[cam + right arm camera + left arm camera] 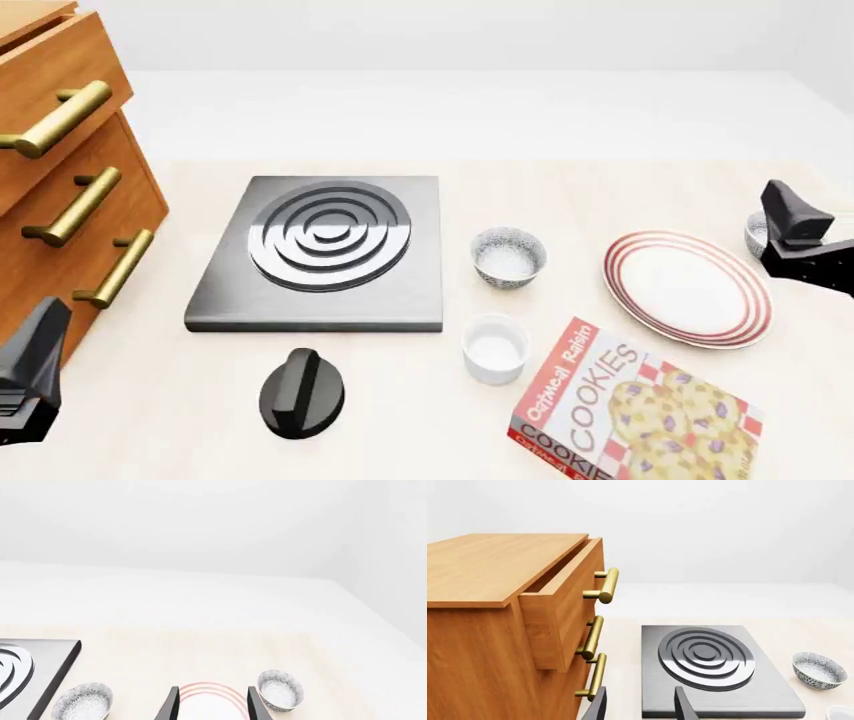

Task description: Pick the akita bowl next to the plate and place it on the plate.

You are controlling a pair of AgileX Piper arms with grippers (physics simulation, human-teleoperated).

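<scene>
Akita bowl (280, 689): speckled, upright on the worktop (534, 190), just beside the plate's far right edge at the front view's right border, mostly hidden there by the right arm.
Plate (687, 288): red-ringed, right of centre in the front view, bare.
Second speckled bowl (509, 257): between the stove burner (324, 252) and the plate.
Right end effector (212, 706): fingers parted, holding nothing, above the plate's edge.
Left end effector (639, 706): fingers apart, holding nothing, facing the burner beside the wooden drawers (500, 625).
</scene>
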